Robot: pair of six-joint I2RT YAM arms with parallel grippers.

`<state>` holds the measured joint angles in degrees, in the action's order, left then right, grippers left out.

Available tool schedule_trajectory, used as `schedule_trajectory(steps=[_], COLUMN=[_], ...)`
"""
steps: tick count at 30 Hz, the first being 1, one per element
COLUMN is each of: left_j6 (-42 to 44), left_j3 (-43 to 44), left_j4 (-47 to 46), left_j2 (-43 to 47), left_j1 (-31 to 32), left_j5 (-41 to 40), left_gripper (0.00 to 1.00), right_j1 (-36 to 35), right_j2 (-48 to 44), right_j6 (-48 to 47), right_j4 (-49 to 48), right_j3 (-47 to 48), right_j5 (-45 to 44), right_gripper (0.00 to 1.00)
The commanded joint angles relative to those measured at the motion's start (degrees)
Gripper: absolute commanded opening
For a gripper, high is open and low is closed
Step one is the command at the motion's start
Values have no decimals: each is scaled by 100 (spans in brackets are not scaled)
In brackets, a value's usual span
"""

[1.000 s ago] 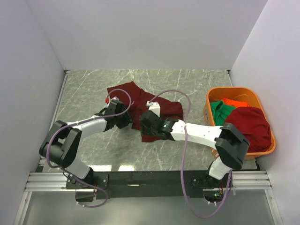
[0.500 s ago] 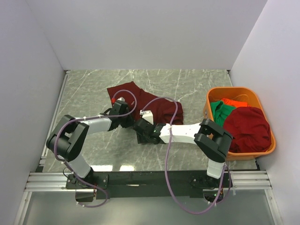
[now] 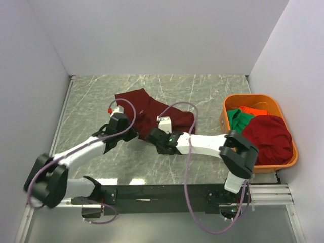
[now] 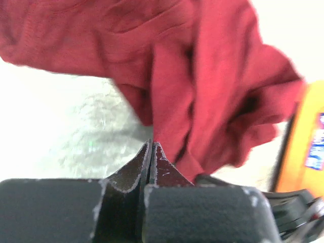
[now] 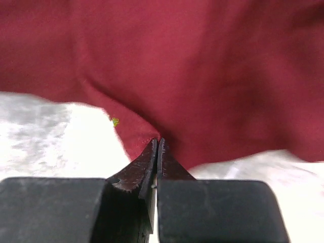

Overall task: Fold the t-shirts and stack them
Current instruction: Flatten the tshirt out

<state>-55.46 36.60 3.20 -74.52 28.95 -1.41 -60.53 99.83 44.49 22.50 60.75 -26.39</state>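
Pinching the near edge of the maroon t-shirt [image 3: 152, 107], the left pincer [image 3: 130, 133] is sitting farthest to the left of the basket [image 3: 251, 96], low over the tabletop [image 3: 91, 96]. Its wrist view is showing both fingers [image 4: 129, 172] pressed together, with a fold of the red cloth caught at their tips. Closer to the basket, the right pincer [image 3: 153, 135] is likewise clenching the same shirt's near edge, just beside the left one. Its own fingertips [image 5: 140, 164] are meeting where the hem dips down to them. The shirt itself is lying rumpled and partly spread out to the left of the basket, apart from it. Inside the basket, a green t-shirt [image 3: 237, 120] is lying against the left wall. An orange-red t-shirt [image 3: 252, 109] is peeking out beside it at the far wall. A second maroon t-shirt [image 3: 268, 139] is heaping over the right half.
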Motion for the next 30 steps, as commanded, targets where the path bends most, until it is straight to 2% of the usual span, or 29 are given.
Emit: schedule_trajectory(steps=[1, 3, 9, 12, 14, 21, 25, 30], left_j6=[-236, -316, -343, -176, -97, -96, -53, 35], left_j3=[-153, -179, 241, 830, 1250, 1912, 2350, 2922], left_j4=[644, 926, 2060, 2605, 2843, 3510, 3705, 3776], left_j2=[929, 1481, 2993, 3180, 3198, 3426, 3506, 3453], left_j1=[-73, -179, -732, -952, -1049, -1120, -1128, -1128], left_j5=[-535, -755, -1177, -1502, -1642, -2021, -2126, -2136], left_gripper=[1, 1, 1, 1, 1, 1, 1, 1], right_j1=[163, 313, 1525, 2167, 2623, 3643, 3952, 4164], right_j2=[-885, -1307, -2160, -2266, -2153, -1204, -492, -175], right_j6=[113, 7, -660, -977, -1178, -1601, -1628, -1645], right_j4=[684, 948, 1151, 1186, 1204, 1125, 1388, 1336], right_j3=[376, 446, 840, 1218, 1421, 2605, 3320, 3776], right_j5=[-876, -1086, -973, -1017, -1000, -596, -587, -166], right_gripper=[0, 0, 0, 0, 0, 0, 0, 0])
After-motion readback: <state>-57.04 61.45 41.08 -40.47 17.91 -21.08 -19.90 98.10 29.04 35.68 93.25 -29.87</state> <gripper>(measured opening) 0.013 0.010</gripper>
